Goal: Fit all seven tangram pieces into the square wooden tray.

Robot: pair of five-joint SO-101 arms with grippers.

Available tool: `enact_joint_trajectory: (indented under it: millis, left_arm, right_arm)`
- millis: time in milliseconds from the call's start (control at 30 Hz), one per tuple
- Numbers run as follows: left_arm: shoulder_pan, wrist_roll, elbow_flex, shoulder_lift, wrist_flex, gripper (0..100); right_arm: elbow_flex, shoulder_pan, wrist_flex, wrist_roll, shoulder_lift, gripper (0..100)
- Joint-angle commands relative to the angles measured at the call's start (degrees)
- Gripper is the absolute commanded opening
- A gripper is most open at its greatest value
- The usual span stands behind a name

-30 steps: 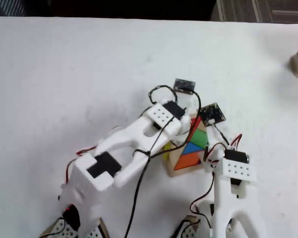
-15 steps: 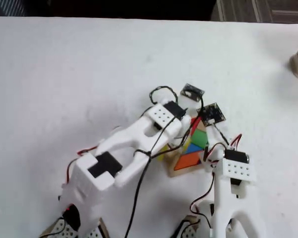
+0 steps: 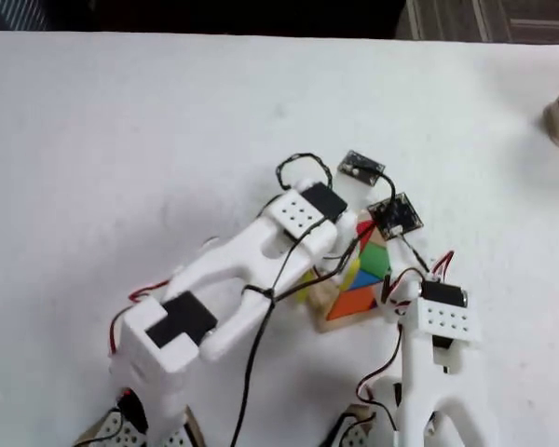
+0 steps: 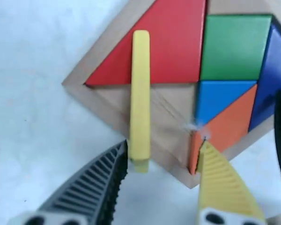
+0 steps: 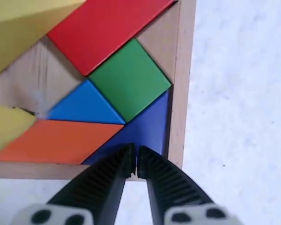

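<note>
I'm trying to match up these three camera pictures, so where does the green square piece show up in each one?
High view: the green square lies in the wooden tray, between the two arms.
Left wrist view: the green square sits between the red triangle and the dark blue piece.
Right wrist view: the green square is mid-picture, again between red and dark blue.
Shared landmark: the red triangle, flush against one edge of the square.

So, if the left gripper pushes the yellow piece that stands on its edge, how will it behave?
The yellow piece looks stiff, so it should not bend. Standing on its thin edge, it will probably tip flat. Its smooth faces may slip.
</note>
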Motion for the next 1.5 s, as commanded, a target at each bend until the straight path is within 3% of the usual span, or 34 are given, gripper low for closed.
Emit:
enact_joint_trajectory:
  millis: [0,533,867,933,1133,1200,1333,1467]
  left_arm:
    - [1.45,-2.2,-2.11,-5.05,2.29,26]
    - [1.01,-8.18,-1.58,-19.74,10.02,26]
    - [-9.8,-7.91,-1.49,-24.4,10.64,26]
    - [-12.0,-8.09,-0.09,-24.57,9.85,23]
    - [-13.49,-10.73,3.6,-24.75,6.24,3]
    - [-13.41,-13.89,3.6,-24.92,6.77,2]
    - [-14.99,-13.1,4.13,-27.12,7.82,2]
    - [-21.14,-13.1,6.42,-29.85,6.95,2]
  right_arm:
    - [-0.44,0.04,-0.92,0.44,-1.1,1.9]
    - [-0.35,0.04,-1.8,0.44,-0.75,1.9]
    - [-0.79,1.63,-1.45,-0.09,-1.19,1.9]
    - [-1.49,2.42,-1.27,-0.35,-1.19,1.9]
    - [-3.25,8.04,-1.63,-4.92,-1.19,1.9]
    - [-3.43,9.45,-1.8,-5.54,-1.19,1.9]
    - [-4.13,12.26,-3.56,-9.14,-1.19,1.9]
    - [-4.66,12.35,-3.38,-9.58,-1.27,1.9]
